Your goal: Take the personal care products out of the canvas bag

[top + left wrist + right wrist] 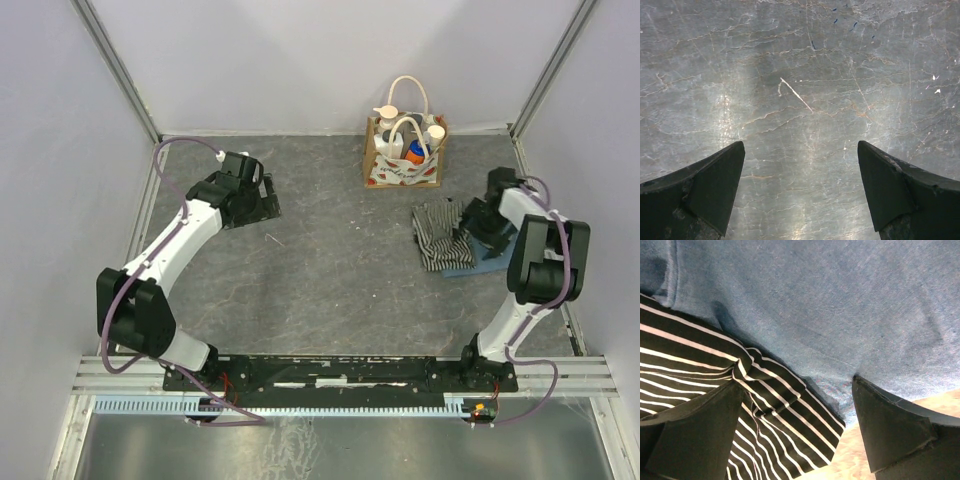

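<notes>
The canvas bag [403,165] stands upright at the back of the table, right of centre, its cream loop handles up. Several personal care products [400,147] stick out of its top: whitish bottles and one with an orange and blue part. My left gripper [268,204] is open and empty over the bare table at the back left, far from the bag; the left wrist view shows its spread fingers [715,185] above grey stone. My right gripper [468,222] is open, low over the folded cloths at the right, in front of the bag.
A black-and-white striped folded cloth [438,236] lies on a blue folded cloth [482,256] at the right; both fill the right wrist view, the striped cloth [765,405] and the blue cloth [830,305]. Enclosure walls and corner posts ring the table.
</notes>
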`<state>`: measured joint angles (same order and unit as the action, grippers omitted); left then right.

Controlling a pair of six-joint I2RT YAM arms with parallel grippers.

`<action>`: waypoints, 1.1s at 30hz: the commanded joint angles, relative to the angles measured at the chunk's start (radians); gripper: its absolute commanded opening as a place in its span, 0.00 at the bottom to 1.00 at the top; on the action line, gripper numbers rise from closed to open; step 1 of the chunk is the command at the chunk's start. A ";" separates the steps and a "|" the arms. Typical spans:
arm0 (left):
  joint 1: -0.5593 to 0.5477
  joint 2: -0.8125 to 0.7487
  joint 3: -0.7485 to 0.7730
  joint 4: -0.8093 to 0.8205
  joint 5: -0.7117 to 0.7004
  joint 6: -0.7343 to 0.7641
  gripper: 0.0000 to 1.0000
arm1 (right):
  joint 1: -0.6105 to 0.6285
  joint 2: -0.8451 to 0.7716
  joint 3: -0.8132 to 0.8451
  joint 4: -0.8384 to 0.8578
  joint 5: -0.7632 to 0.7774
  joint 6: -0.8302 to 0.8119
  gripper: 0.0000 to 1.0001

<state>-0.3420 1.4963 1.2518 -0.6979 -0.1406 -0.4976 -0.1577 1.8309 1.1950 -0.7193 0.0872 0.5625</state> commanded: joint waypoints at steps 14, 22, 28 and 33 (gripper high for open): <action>0.030 -0.081 0.069 -0.048 0.005 0.050 1.00 | -0.173 -0.281 -0.028 -0.159 0.279 -0.026 0.96; 0.030 -0.065 0.061 -0.025 0.052 0.014 1.00 | -0.011 -0.320 0.094 -0.209 0.148 -0.128 0.96; 0.030 -0.070 0.071 -0.023 0.057 0.013 1.00 | 0.158 -0.218 0.239 -0.172 -0.025 -0.186 1.00; 0.031 -0.078 0.083 -0.039 0.065 0.017 1.00 | 0.187 -0.129 0.460 -0.140 -0.083 -0.129 1.00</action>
<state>-0.3153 1.4483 1.2827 -0.7532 -0.0944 -0.4808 0.0269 1.6741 1.4815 -0.9089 0.0811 0.4149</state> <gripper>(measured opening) 0.997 0.999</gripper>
